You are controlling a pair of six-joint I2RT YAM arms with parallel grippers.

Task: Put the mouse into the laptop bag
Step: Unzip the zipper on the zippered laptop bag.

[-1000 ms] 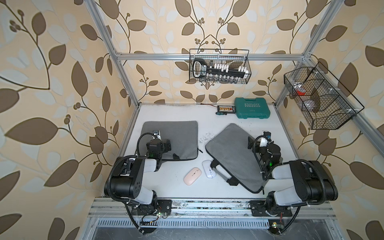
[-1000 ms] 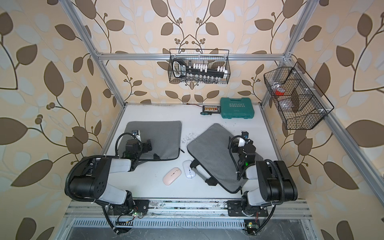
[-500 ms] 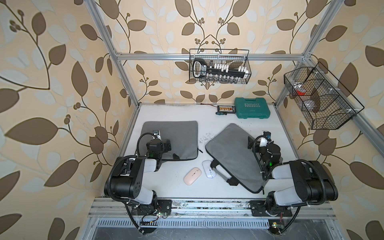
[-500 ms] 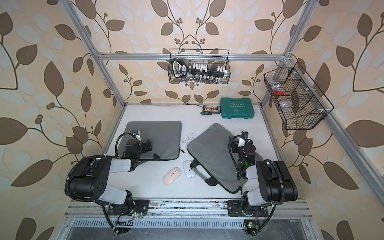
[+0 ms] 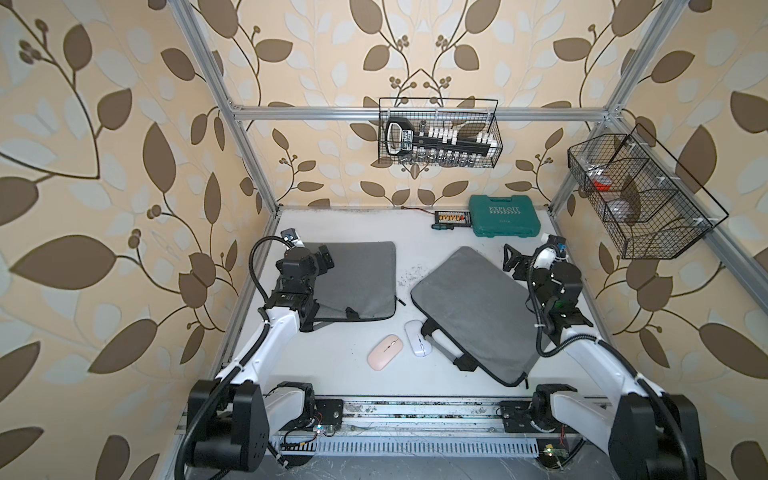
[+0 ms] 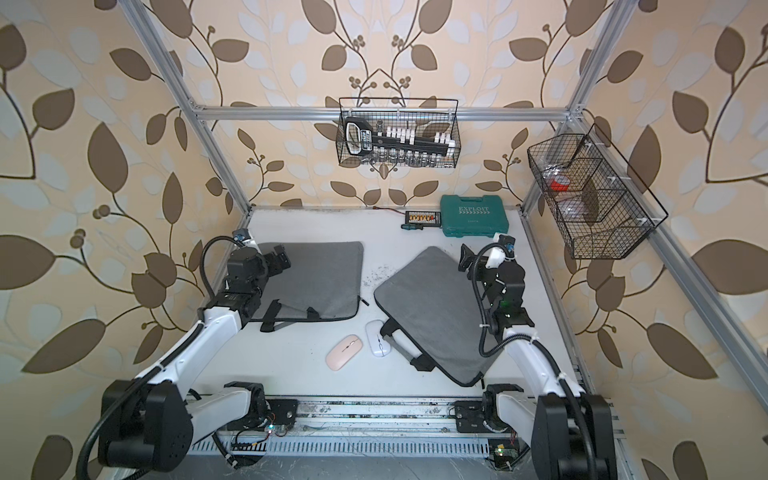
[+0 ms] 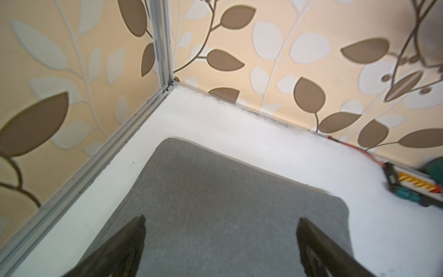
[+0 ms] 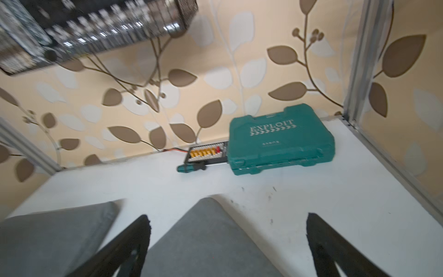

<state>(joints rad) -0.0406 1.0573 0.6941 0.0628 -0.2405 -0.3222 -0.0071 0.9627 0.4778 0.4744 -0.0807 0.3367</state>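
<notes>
Smooth oval white mouse (image 5: 417, 343) lies beside grey fabric laptop bag (image 5: 469, 307).

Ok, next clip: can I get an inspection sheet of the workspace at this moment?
Surface: white table, dark specks.
Job's things: pink mouse and white mouse side by side near right bag handle; left bag flat.
Clutter: green case, connector board by back wall.
Grippers: left gripper, right gripper, jaws open, empty, each over a bag.
Cables: red wire from the board.
Surroundings: back basket, side basket, leaf wallpaper.
</notes>
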